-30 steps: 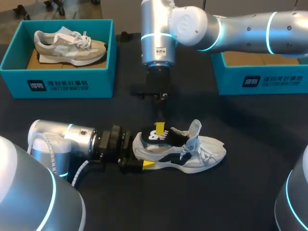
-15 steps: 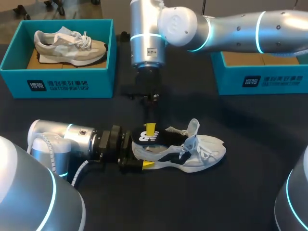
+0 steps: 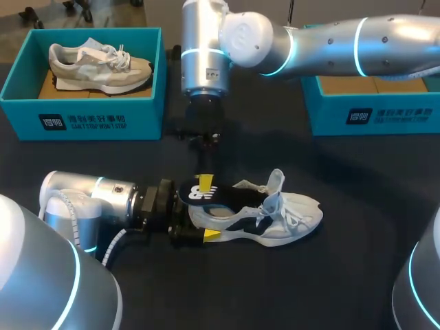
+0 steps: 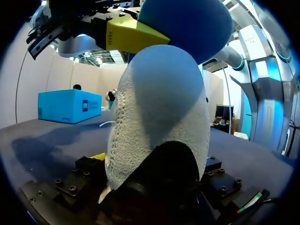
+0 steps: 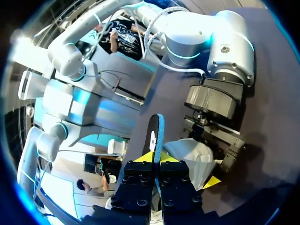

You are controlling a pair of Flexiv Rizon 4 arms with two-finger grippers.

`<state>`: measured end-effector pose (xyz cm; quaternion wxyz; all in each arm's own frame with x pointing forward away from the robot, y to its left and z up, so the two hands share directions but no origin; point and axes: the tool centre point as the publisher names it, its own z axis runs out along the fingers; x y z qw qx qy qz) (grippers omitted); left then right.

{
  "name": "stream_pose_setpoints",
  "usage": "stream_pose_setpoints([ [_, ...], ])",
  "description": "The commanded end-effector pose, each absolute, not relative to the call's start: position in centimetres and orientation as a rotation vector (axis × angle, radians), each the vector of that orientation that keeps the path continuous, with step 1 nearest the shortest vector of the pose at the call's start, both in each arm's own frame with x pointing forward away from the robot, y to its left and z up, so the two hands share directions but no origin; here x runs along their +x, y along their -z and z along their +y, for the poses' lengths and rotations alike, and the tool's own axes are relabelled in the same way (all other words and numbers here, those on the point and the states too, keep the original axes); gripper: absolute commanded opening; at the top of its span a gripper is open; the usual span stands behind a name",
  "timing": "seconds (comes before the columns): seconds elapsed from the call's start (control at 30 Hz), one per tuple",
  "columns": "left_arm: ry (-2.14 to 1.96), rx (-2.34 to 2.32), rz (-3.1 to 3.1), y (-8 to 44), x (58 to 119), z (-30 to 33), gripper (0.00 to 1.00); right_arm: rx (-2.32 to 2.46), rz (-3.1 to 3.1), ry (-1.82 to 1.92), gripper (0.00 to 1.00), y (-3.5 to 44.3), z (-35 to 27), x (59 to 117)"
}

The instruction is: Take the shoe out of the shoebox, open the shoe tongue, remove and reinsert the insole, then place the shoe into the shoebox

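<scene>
Down at the near-middle of the dark surface (image 3: 344, 275), the white shoe (image 3: 292, 214) is standing on its sole, toe pointing toward my right and heel toward my left arm. Its tongue (image 3: 276, 183) is standing up and folded back, and the laces (image 3: 292, 223) are hanging loose across the upper.

My left hand (image 3: 201, 221) is coming in low from the near left and is clamping the heel. One yellow tip is pressing on the near side of the heel, while the far finger is hidden behind the shoe and the insole. In the left wrist view the textured white heel is filling the space between the fingers.

My right hand (image 3: 204, 181) is reaching down from the far right, fingers pointing at the surface, and is pinching the black insole (image 3: 193, 193) between its yellow tips. The insole is sitting above the heel opening, its free end sticking out over my left hand and its forward part running down into the shoe. The right wrist view is showing it edge-on between the fingertips, with a blue underside.

At the far left, a teal shoebox (image 3: 82, 113) is holding a grey shoe (image 3: 96, 65). At the far right, a second teal shoebox (image 3: 375, 113) is sitting partly under my right arm.
</scene>
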<state>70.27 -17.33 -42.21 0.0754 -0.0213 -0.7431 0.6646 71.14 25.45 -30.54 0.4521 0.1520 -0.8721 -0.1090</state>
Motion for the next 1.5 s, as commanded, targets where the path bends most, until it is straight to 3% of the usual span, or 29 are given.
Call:
stream_pose_setpoints([
  [0.03, -1.995, -0.062, -2.229, 42.4, 70.2, -17.4, 0.00, 0.391, -2.154, 0.267, 0.00, 30.3, 26.1, 71.2],
  [0.17, -1.995, -0.062, -2.229, 42.4, 70.2, -17.4, 0.00, 0.406, -2.152, 0.268, 0.00, 30.3, 26.5, 71.3],
  [0.27, -1.995, -0.062, -2.229, 42.4, 70.2, -17.4, 0.00, 0.418, -2.151, 0.286, 0.07, 30.1, 26.7, 71.4],
  [0.3, -1.995, -0.062, -2.229, 42.4, 70.2, -17.4, 0.00, 0.422, -2.151, 0.292, 0.16, 30.1, 26.7, 71.4],
  [0.33, -1.995, -0.062, -2.229, 42.4, 70.2, -17.4, 0.00, 0.422, -2.153, 0.298, 0.41, 30.0, 26.7, 71.4],
  [0.47, -1.995, -0.062, -2.229, 42.4, 70.2, -17.4, 0.00, 0.421, -2.156, 0.318, 0.50, 29.8, 26.3, 71.4],
  [0.5, -1.995, -0.062, -2.229, 42.4, 70.2, -17.4, 0.00, 0.424, -2.155, 0.327, 0.59, 29.8, 26.2, 71.4],
  [0.67, -1.995, -0.062, -2.229, 42.4, 70.2, -17.4, 0.00, 0.401, -2.167, 0.347, 0.67, 29.3, 25.1, 71.5],
  [0.97, -1.995, -0.062, -2.229, 42.4, 70.2, -17.4, 0.00, 0.356, -2.161, 0.405, 0.65, 29.1, 23.0, 72.5],
  [1.0, -1.995, -0.062, -2.229, 42.4, 70.2, -17.4, 0.00, 0.351, -2.157, 0.407, 0.93, 29.1, 22.9, 72.6],
  [1.03, -1.995, -0.062, -2.229, 42.4, 70.2, -17.4, 0.00, 0.346, -2.152, 0.409, 1.00, 29.1, 22.9, 72.6],
  [1.5, -1.995, -0.062, -2.229, 42.4, 70.2, -17.4, 0.00, 0.322, -2.143, 0.404, 1.00, 29.5, 22.8, 72.7],
])
